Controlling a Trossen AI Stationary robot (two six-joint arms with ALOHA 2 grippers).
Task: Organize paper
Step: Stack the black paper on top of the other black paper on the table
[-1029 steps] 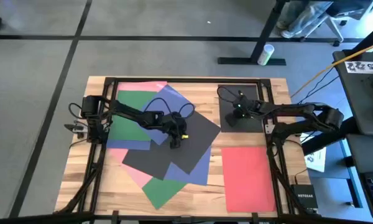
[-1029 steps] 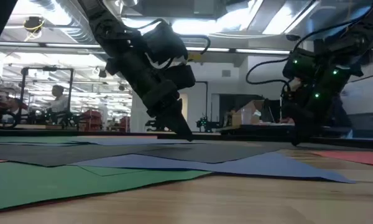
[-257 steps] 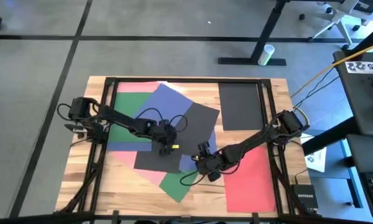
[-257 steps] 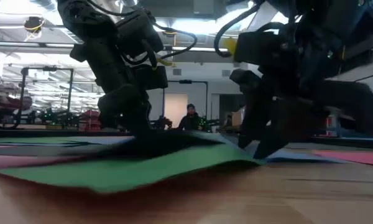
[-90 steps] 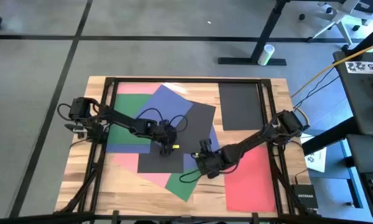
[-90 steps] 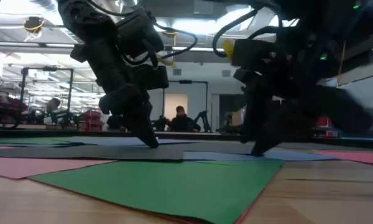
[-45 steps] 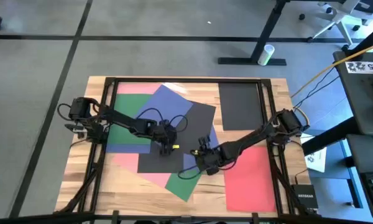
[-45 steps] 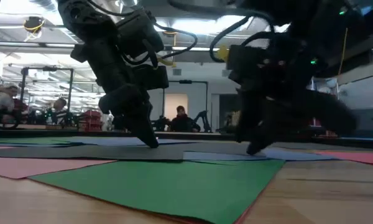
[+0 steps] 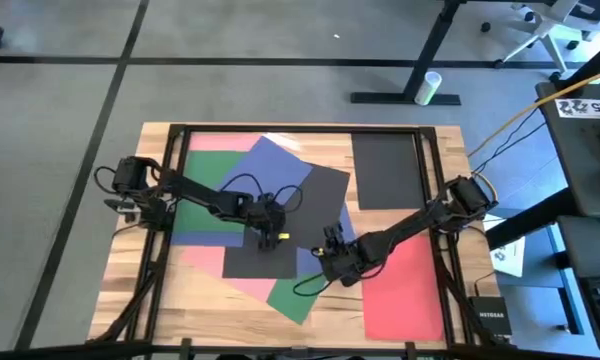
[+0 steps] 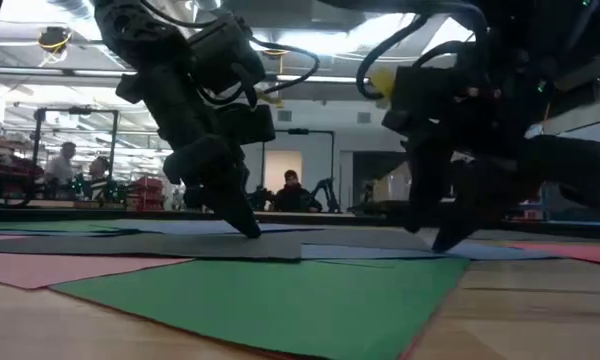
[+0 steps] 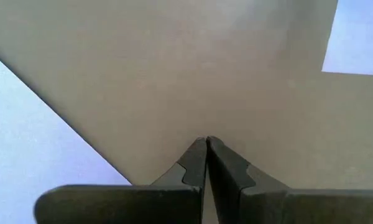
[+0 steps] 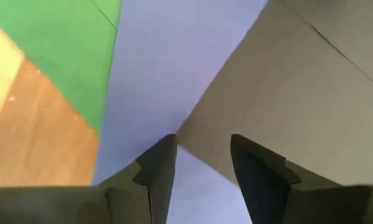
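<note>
A fan of overlapping paper sheets covers the left and middle of the wooden table point(image 9: 420, 320). Topmost are two overlapping black sheets point(image 9: 290, 215), one at the near-left and one tilted at the far-right, with one corner pointing at the far-right. Under them lies a blue sheet point(image 9: 265, 160), tilted much the same way, its far corner toward the back edge. A green sheet point(image 9: 202, 215) and a pink sheet point(image 9: 212, 140) lie beneath these at the left, square to the table edges, and another green sheet point(image 9: 292, 297) sticks out at the near side, its corner pointing toward the front edge, beside a pink corner point(image 9: 242, 288). Apart from the pile, a third black sheet point(image 9: 388, 172) lies at the far right with its long axis front to back, and a red sheet point(image 9: 405, 290) lies at the near right, aligned the same way. The left gripper point(image 11: 206, 142) presses on the topmost black sheets, fingers together. The right gripper point(image 12: 202, 146) stands at their near-right corner over the blue paper, fingers apart, holding nothing.
</note>
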